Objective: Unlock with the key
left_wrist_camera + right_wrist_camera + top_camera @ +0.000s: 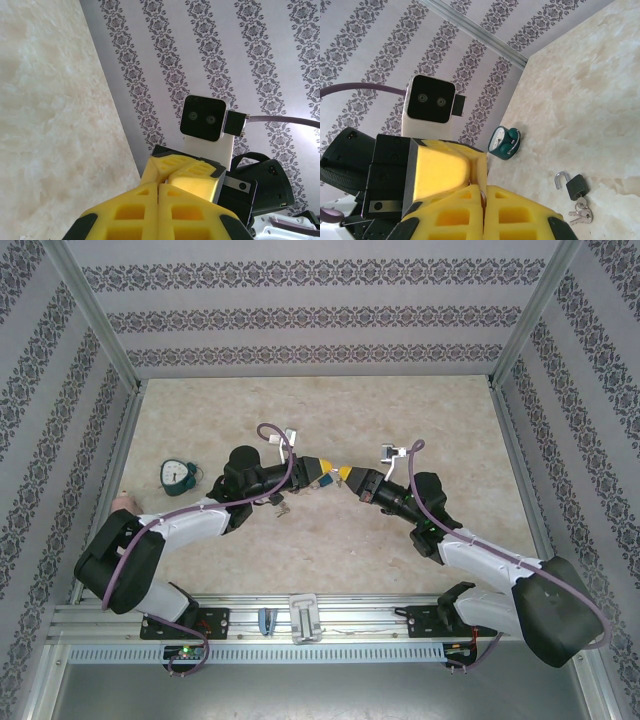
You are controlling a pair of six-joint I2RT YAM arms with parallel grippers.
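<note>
Closest in, the left pincer [159, 186] and right pincer [485, 189] are both closed, the right one seemingly on something small, meeting tip to tip. The padlock [577, 186] lies on the table [580, 100] below the left pincer, shackle raised, keys [581, 214] at its base.

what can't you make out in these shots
- Right wrist view: whether a key is in the padlock; too small.
- Right wrist view: the time on the clock; too small, tilted.
- Top view: what the pink thing is; the left arm covers part of it.
- Wrist views: whether the shut left gripper pinches anything; its fingers block the gap.
</note>
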